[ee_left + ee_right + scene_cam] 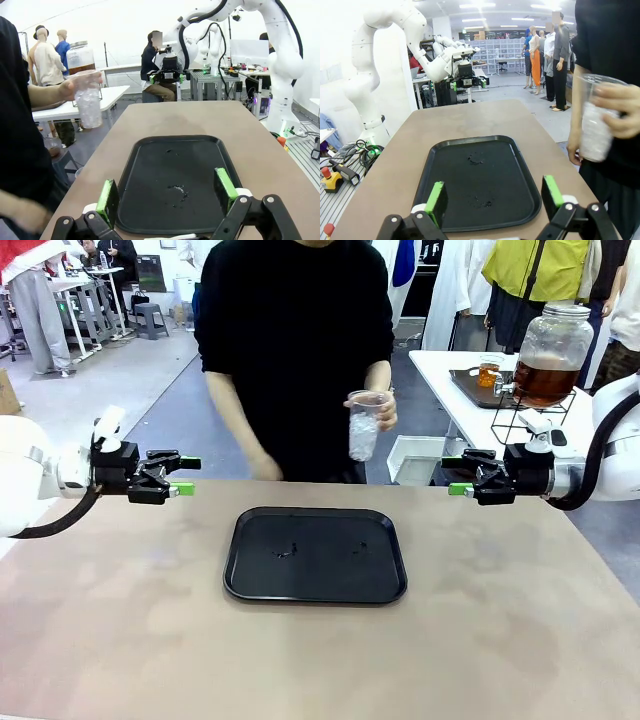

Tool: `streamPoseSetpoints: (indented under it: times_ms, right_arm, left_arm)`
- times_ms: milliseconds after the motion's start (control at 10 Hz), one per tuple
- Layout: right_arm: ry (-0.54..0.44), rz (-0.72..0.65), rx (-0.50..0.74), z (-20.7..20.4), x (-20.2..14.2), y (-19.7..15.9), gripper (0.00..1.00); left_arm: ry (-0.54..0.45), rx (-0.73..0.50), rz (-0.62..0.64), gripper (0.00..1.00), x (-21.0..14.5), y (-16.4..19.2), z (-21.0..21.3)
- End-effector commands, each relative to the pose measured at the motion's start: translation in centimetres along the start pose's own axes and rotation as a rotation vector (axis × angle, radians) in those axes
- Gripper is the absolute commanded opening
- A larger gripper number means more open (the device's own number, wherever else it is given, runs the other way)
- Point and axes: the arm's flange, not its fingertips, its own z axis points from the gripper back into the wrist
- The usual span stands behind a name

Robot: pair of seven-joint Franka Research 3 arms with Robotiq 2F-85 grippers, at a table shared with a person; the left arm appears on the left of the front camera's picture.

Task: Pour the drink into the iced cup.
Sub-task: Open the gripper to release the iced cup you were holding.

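A person at the far side holds a clear plastic iced cup (364,426) in one hand above the table's far edge; the cup (89,102) (595,120) has ice in its lower half. The drink (545,380), amber-brown, fills the lower part of a large glass dispenser jar (553,352) on a wire stand on a white side table at the right; the jar (80,57) shows far off too. My left gripper (186,476) (167,195) hovers open at the table's left. At the right, my right gripper (455,476) (495,195) also stands open. Both hold nothing.
A black tray (315,585) lies in the middle of the brown table, bare but for a few droplets. A small cup of amber liquid (488,370) sits on a dark tray beside the jar. A white bin (415,458) stands behind the table.
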Motion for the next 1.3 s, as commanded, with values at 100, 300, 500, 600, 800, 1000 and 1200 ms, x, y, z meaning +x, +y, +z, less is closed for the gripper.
streamPoseSetpoints:
  times_ms: [100, 300, 500, 600, 800, 1000, 1200]
  right_arm:
    - [0.007, -0.007, 0.01, -0.14, 0.33, -0.24, 1.0]
    - [0.007, -0.007, 0.01, -0.14, 0.33, -0.24, 1.0]
    - [0.007, -0.007, 0.01, -0.14, 0.33, -0.24, 1.0]
    - [0.007, -0.007, 0.01, -0.14, 0.33, -0.24, 1.0]
    - [0.007, -0.007, 0.01, -0.14, 0.33, -0.24, 1.0]
    - [0.007, -0.007, 0.01, -0.14, 0.33, -0.24, 1.0]
    - [0.007, -0.007, 0.01, -0.14, 0.33, -0.24, 1.0]
  left_arm:
    - [-0.002, 0.0, -0.001, 1.0, 0.15, -0.04, -0.04]
    - [-0.002, 0.0, -0.001, 1.0, 0.15, -0.04, -0.04]
    - [-0.002, 0.0, -0.001, 1.0, 0.15, -0.04, -0.04]
    - [-0.002, 0.0, -0.001, 1.0, 0.15, -0.04, -0.04]
    - [-0.002, 0.0, -0.001, 1.0, 0.15, -0.04, -0.04]
    - [-0.002, 0.0, -0.001, 1.0, 0.15, -0.04, -0.04]
    - [-0.002, 0.0, -0.001, 1.0, 0.15, -0.04, -0.04]
